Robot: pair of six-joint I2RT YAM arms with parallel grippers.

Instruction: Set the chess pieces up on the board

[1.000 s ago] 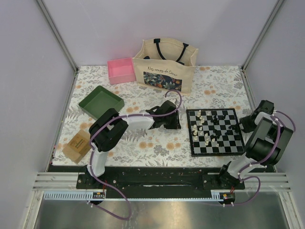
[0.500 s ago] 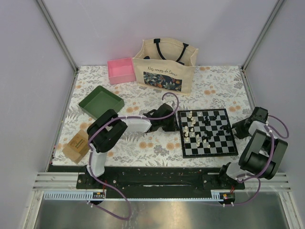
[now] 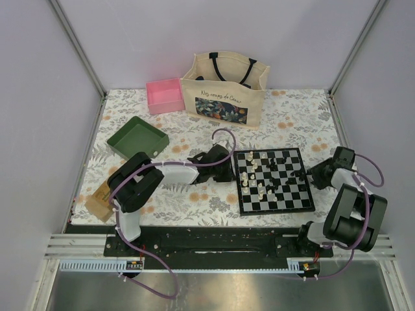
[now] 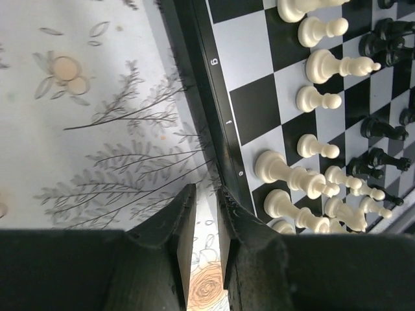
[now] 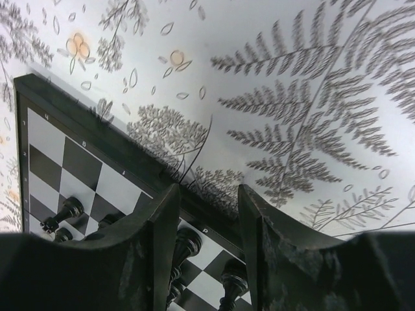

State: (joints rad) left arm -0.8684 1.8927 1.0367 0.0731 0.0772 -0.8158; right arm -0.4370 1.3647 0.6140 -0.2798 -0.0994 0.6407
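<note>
Board (image 3: 285, 202): flat on the flowered table (image 3: 298, 116), between the two grippers.

White pieces (image 4: 327, 65): bunched on the half of the board toward the left arm. The left wrist view shows most of them standing upright.

Black pieces (image 3: 286, 173): loose scatter across the middle and far squares of the board, mixed in with the white. Most look upright.

No complete back rank or pawn row is formed on either side of the board. Judgement: setup is barely begun. Every piece is on the board, but many need sorting to their home squares.

Left gripper (image 4: 204, 194): low at the board's left rim, fingers drawn to a thin slit with tablecloth showing through it. Whether it nips the rim I cannot tell. No piece is held.

Right gripper (image 5: 209, 194): at the board's opposite rim, jaws moderately apart and astride the border, a black piece's head below the gap. It grips nothing.

Beyond the board:
- Tote bag (image 3: 224, 87) stands behind it.
- Pink box (image 3: 165, 95) and green tray (image 3: 137, 138) are well off past the left gripper.
- Cardboard packet (image 3: 104, 197) lies farther out that way.
</note>
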